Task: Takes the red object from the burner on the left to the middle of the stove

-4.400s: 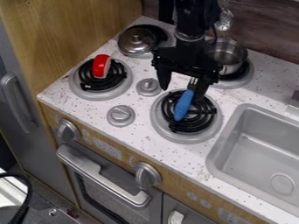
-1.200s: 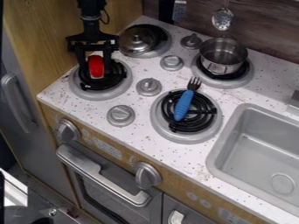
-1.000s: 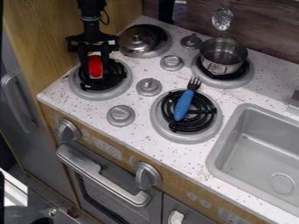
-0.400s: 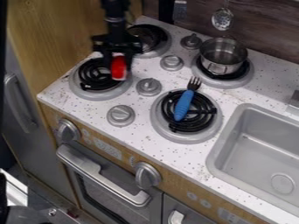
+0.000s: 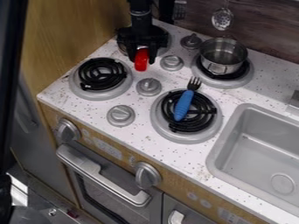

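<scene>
My gripper point(image 5: 142, 54) is at the upper left of the stove, in front of the back-left burner. It is shut on the red object point(image 5: 141, 60), whose lower part hangs below the fingers. The front-left burner point(image 5: 100, 94) has nothing on its black coil. Knobs stand on the speckled white stove top point(image 5: 137, 102) between the left and right burners, just right of and below the red object.
A blue-handled fork point(image 5: 183, 105) lies across the front-right burner point(image 5: 186, 139). A metal pot point(image 5: 223, 56) sits on the back-right burner. The sink point(image 5: 257, 151) is at the right, and a wooden wall point(image 5: 64, 30) borders the left.
The gripper came over to the front-left burner, took hold of the red object, and carried it off the burner toward the right and back. The fork and pot stayed put.
</scene>
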